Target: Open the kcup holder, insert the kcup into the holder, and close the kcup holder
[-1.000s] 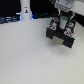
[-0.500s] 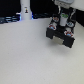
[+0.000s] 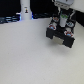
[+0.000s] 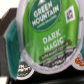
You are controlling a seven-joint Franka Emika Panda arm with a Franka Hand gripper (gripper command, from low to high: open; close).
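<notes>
The kcup holder (image 3: 60, 35) is a black box on the white table at the exterior view's right. Multicoloured pods sit on its top. My gripper (image 3: 61, 21) hangs right over the holder's top, between those pods. The wrist view is filled by the kcup (image 4: 46, 31), seen by its round green lid reading "Green Mountain Dark Magic". It sits very close to the camera, and the gripper appears shut on it. One of my fingers shows at the left of the lid. I cannot tell from here whether the holder's drawer stands open.
A white bottle (image 3: 25, 9) stands at the back on the exterior view's left. Dark objects line the back edge beside it. Other pods (image 4: 21, 70) peek out below the green lid. The white table (image 3: 30, 55) spreads out in front.
The arm stays over the holder with hardly any visible shift across the frames.
</notes>
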